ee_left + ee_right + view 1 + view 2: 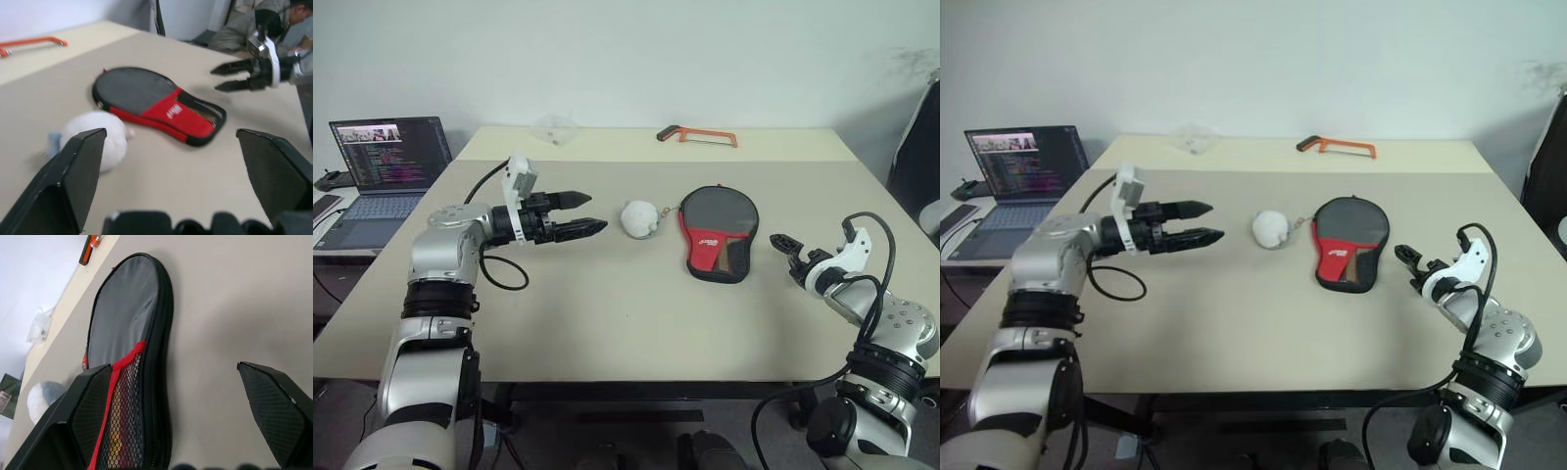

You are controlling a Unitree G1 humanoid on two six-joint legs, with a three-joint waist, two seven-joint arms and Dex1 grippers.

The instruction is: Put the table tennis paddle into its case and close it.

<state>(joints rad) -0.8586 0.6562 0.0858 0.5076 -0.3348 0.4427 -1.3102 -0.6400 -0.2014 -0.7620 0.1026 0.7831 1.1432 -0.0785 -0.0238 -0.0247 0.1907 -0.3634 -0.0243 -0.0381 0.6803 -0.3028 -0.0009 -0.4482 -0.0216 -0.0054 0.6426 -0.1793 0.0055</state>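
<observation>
Case point(716, 233) flat mid-table, looks shut, paddle apparently inside: round face of opaque grey fabric, handle behind mesh; zip state unclear
White ball-like lump point(639, 218) just beside case, toward left arm
Left gripper point(583, 214) spread wide, empty, hovering apart from lump
Right gripper point(785, 245) spread wide, empty, near case's handle end
Judgement: check zip fully round; pin case with one gripper, avoid dragging lump

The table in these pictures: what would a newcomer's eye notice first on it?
First the black-and-red paddle-shaped fabric case, lying flat near the middle of the beige table. Just to its left lies a small white ball-like lump. The two black-fingered grippers flank them, both open and holding nothing: the left gripper beyond the lump, the right gripper beside the case.
</observation>
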